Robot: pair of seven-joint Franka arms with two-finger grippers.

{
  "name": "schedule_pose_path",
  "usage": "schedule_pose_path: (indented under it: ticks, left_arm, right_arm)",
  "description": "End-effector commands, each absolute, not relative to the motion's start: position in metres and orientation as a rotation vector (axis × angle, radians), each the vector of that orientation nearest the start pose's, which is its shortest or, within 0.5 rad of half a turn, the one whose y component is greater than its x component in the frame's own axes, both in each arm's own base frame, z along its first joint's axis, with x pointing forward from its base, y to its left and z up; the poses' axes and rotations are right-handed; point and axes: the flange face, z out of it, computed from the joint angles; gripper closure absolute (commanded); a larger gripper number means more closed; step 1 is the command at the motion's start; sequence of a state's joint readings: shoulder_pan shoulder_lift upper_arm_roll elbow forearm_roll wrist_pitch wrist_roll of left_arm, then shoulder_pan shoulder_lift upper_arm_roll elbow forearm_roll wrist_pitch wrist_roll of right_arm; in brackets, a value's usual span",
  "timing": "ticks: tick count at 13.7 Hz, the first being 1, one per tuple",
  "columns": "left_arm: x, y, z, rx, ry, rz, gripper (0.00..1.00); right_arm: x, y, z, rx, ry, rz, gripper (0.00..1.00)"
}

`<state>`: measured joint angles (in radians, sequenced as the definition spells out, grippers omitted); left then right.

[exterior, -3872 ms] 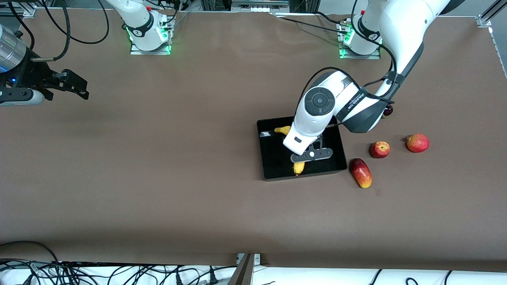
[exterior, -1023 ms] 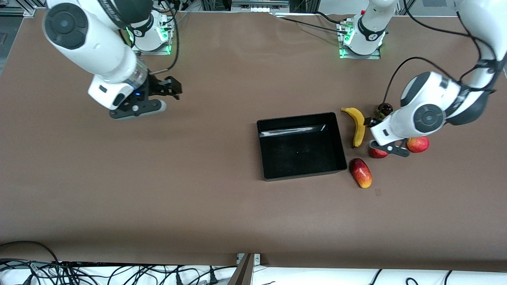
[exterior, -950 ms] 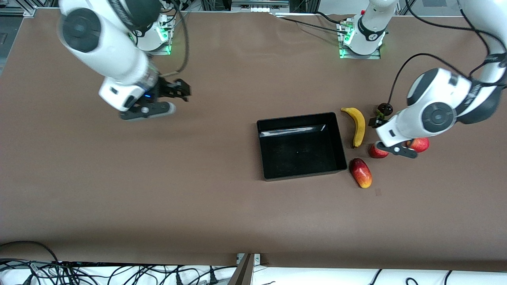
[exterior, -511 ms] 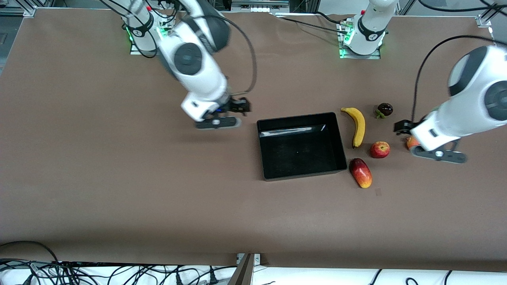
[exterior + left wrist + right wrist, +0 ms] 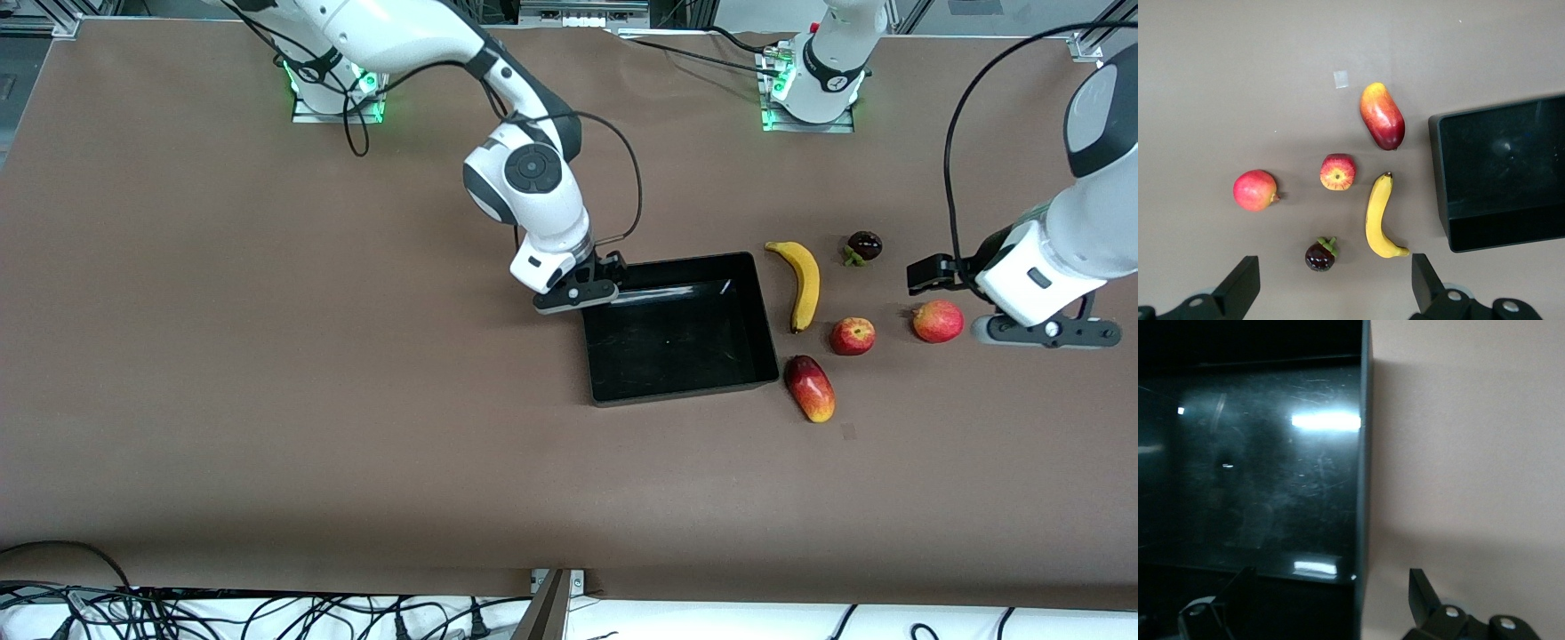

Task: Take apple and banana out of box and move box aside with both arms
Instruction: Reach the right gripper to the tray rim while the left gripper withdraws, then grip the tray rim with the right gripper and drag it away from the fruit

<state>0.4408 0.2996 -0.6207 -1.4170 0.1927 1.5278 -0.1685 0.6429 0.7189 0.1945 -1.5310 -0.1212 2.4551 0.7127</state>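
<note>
I'm looking at the black tray [image 5: 676, 331] near the middle of the table [image 5: 267, 373], glossy, shallow, upright walls, nothing lying in it, light glaring off its scratched floor. The right gripper [image 5: 576, 293] is down at the tray's corner toward the right arm's end, on the edge farther from the front camera; in the right wrist view its fingers [image 5: 1421, 593] stand apart, one on each side of the tray wall [image 5: 1361, 487].

Just beside the tray, toward the left arm's end, lies the banana [image 5: 803, 284], long, curved, plain yellow, flat on the table and apart from the tray wall. A little farther out from the tray sits the small red apple [image 5: 853, 335] with yellowish streaks, close to the banana's lower tip. A red-yellow oblong fruit [image 5: 810, 388] lies by the tray's nearest corner on that same side. The dark purple round fruit [image 5: 864, 245] with a green stem and a second round red fruit [image 5: 938, 321] lie farther out again.

The left gripper [image 5: 1045, 331] hangs over the table just outside that second red fruit, fingers [image 5: 1241, 287] wide apart, holding nothing. I can read no writing anywhere.
</note>
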Motion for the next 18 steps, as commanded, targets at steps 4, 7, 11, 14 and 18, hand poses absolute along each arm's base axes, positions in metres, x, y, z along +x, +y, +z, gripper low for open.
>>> schedule_pose_path:
  ticks: [4,7,11,14,18]
  left_arm:
    - [0.594,-0.015,0.58,-3.12,-0.135,0.047,0.0]
    - [0.559,-0.013,0.577,-3.115,-0.147,-0.114,0.0]
    - [0.554,-0.012,0.563,-3.109,-0.138,-0.042,0.0]
    - [0.551,-0.026,0.565,-3.092,-0.09,0.051,0.0]
    - [0.546,-0.022,0.572,-3.105,-0.08,0.08,0.0]
  right_arm:
    - [0.509,0.528,0.243,-2.968,-0.244,-0.201,0.58]
    - [0.509,0.528,0.242,-2.969,-0.235,-0.193,1.0]
    - [0.533,0.501,0.271,-3.012,-0.174,-0.158,1.0]
    - [0.571,0.447,0.337,-3.043,-0.106,-0.078,1.0]
    - [0.62,0.32,0.399,-3.031,-0.232,0.071,1.0]
